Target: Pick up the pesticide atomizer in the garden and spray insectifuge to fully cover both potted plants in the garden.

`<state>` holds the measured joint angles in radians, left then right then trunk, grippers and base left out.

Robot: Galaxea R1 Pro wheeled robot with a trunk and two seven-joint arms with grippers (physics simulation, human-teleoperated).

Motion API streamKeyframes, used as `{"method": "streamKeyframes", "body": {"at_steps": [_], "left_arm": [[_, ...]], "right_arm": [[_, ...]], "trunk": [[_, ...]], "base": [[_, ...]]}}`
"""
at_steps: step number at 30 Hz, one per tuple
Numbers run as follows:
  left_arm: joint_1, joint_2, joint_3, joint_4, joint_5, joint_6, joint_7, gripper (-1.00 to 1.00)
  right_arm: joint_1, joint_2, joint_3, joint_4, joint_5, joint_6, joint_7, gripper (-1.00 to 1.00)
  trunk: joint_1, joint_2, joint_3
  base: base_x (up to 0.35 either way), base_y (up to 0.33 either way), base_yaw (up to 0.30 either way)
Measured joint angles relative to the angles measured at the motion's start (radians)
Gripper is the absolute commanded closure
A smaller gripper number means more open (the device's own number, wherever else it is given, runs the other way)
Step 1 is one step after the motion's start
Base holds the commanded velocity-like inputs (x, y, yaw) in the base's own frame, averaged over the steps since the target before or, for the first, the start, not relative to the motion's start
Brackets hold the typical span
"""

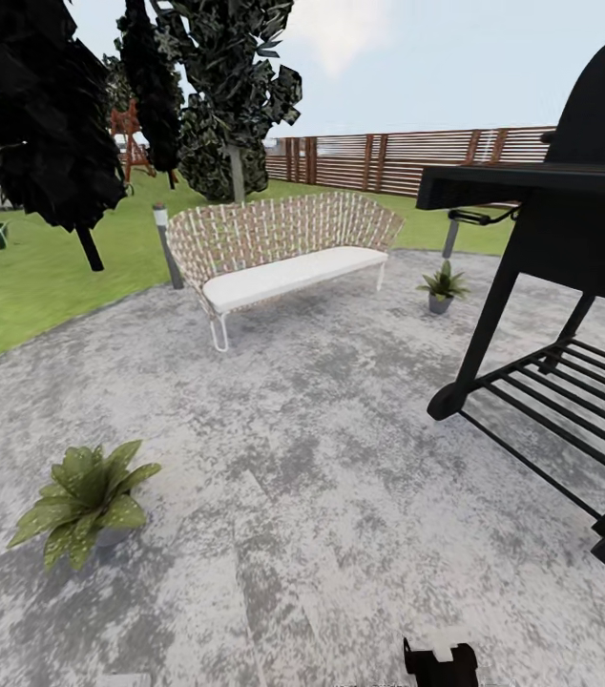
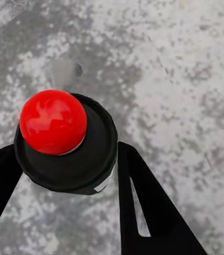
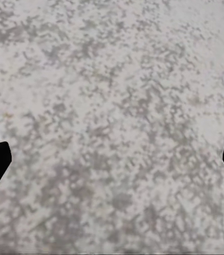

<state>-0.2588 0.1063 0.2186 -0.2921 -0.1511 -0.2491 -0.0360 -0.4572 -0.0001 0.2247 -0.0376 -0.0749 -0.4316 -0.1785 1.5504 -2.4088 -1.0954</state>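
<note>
Left end effector (image 2: pixel 64 175): black fingers (image 2: pixel 149 212) closed against both sides of the atomizer (image 2: pixel 64 143), red top toward the wrist camera, held above the grey patio (image 2: pixel 186 79). Right end effector (image 3: pixel 112 159): fingers spread wide, nothing between them, mottled paving below. Head view: broad-leaved plant (image 1: pixel 88 501) on the patio at 8 o'clock, near; smaller spiky plant (image 1: pixel 443 286) at 2 o'clock, farther off, between the wicker sofa (image 1: pixel 279 250) and the black grill (image 1: pixel 560 286). Plants well apart. A dark piece with a white part (image 1: pixel 441 660) shows at 5 o'clock; cannot tell what it is. Lawn (image 1: pixel 26 277) at 10 o'clock, fence (image 1: pixel 407 157) at 12 o'clock.
</note>
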Motion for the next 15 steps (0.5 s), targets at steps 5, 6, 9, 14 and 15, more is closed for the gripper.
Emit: {"method": "streamKeyframes", "body": {"at_steps": [5, 6, 9, 14, 15], "left_arm": [[0.000, 0.000, 0.001, 0.000, 0.004, 0.000, 0.000, 1.00], [0.000, 0.000, 0.001, 0.000, 0.004, 0.000, 0.000, 1.00], [0.000, 0.000, 0.001, 0.000, 0.004, 0.000, 0.000, 1.00], [0.000, 0.000, 0.001, 0.000, 0.005, 0.000, 0.000, 1.00], [0.000, 0.000, 0.001, 0.000, 0.005, 0.000, 0.000, 1.00]], "right_arm": [[-0.001, 0.000, 0.000, 0.000, 0.000, 0.000, 0.000, -1.00], [-0.001, 0.000, 0.000, 0.000, 0.000, 0.000, 0.000, -1.00], [0.000, 0.000, 0.000, 0.000, 0.000, 0.000, 0.000, -1.00], [-0.001, 0.000, 0.000, 0.000, 0.000, 0.000, 0.000, -1.00], [-0.001, 0.000, 0.000, 0.000, 0.000, 0.000, 0.000, -1.00]], "trunk": [[0.000, 0.000, 0.000], [0.000, 0.000, 0.000], [0.000, 0.000, 0.000], [0.000, 0.000, 0.000], [0.000, 0.000, 0.000]], "base": [[0.027, -0.016, -0.300], [0.118, -0.126, -0.300], [0.147, -0.191, -0.300], [0.147, -0.225, -0.300], [0.046, -0.256, -0.300]]}}
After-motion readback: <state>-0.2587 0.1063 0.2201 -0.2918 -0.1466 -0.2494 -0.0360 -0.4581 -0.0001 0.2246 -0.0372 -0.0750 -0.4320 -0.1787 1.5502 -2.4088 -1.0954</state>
